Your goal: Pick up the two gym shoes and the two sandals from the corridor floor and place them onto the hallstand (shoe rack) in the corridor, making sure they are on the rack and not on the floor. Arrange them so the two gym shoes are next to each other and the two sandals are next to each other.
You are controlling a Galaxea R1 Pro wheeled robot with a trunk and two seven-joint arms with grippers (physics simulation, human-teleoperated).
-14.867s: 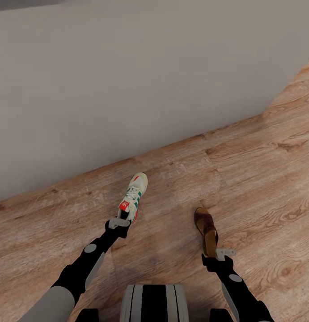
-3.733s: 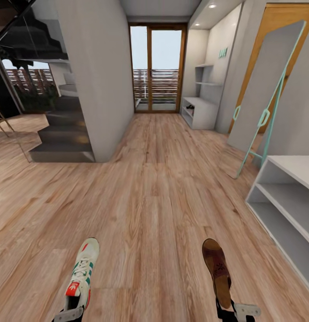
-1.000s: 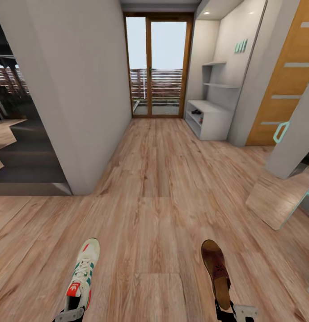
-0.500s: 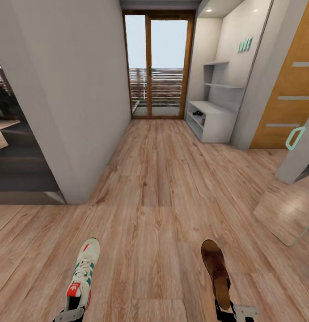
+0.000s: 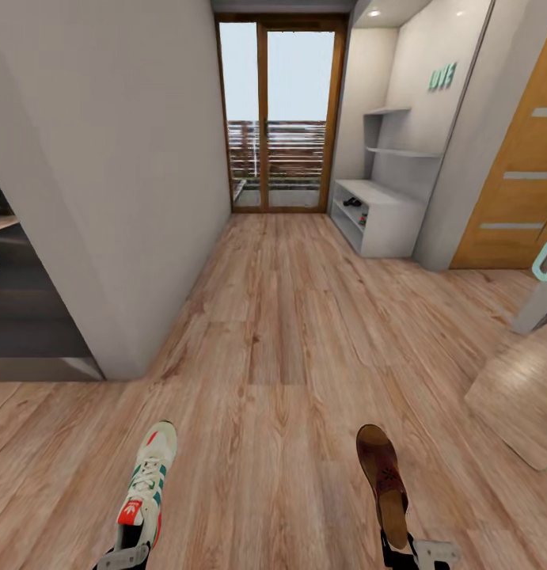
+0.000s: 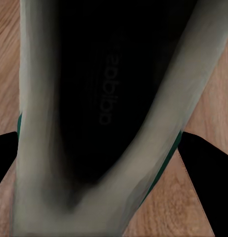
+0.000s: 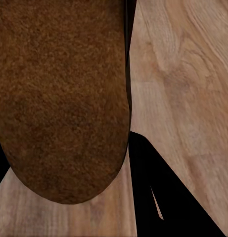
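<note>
A gym shoe [image 6: 109,118] is seen from very close: a dark insole bearing faint lettering, framed by a cream collar with a green edge. Black fingers [image 6: 205,173] are seen at both sides, over the wood-grain corridor floor [image 6: 212,94].

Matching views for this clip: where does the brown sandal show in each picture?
Head view: sandal low right of centre, heel toward the right gripper.
Right wrist view: its insole looms large, close up.
Left wrist view: the gym shoe instead.
Shared landmark: wood plank floor.
</note>
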